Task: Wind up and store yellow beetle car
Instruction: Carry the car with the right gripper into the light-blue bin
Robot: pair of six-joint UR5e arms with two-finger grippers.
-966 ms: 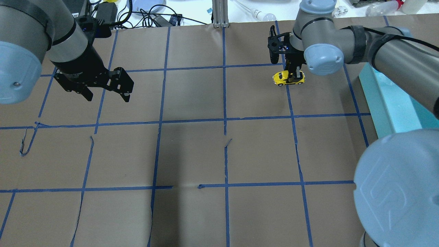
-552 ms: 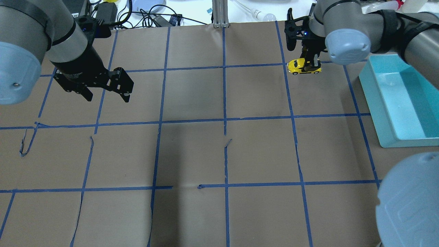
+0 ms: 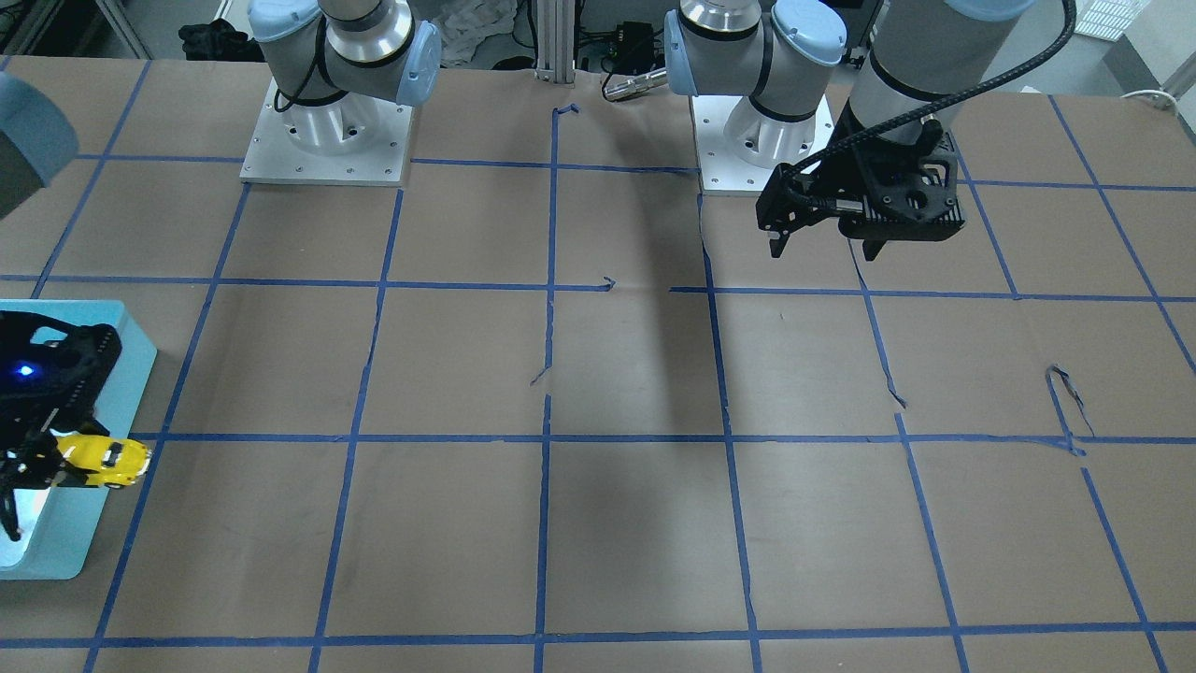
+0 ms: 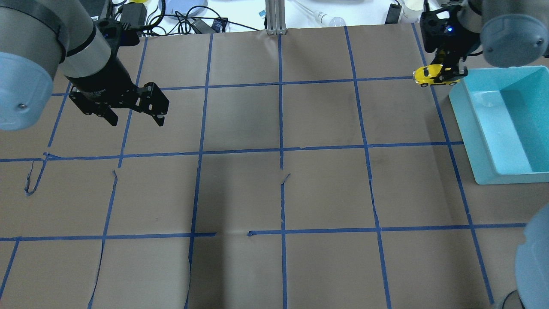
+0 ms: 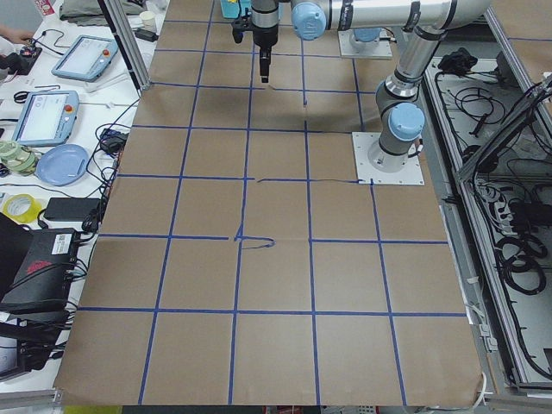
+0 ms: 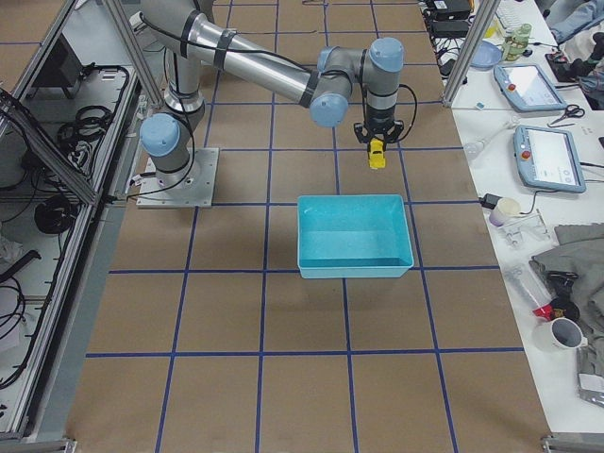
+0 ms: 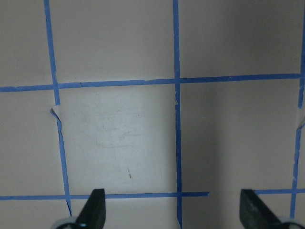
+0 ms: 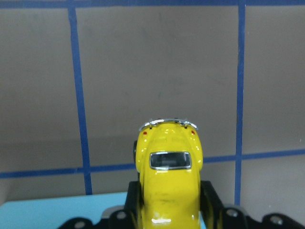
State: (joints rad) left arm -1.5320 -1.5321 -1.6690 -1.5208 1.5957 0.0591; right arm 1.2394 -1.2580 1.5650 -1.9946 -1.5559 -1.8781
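At the far right corner of the desk (image 4: 300, 193), our right gripper (image 4: 451, 71) pinches the yellow beetle car (image 8: 167, 176), seemingly light, rigid and slick, by its flanks.

The car (image 4: 433, 75) is bright yellow, the bin (image 4: 510, 178) turquoise, the table (image 4: 240, 120) brown, gridded with blue tape lines (image 4: 281, 124).

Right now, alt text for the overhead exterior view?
The right tool, at far right, grips the yellow beetle car beside the far corner of the teal bin. The left tool hangs open over the blue-taped brown table at left.
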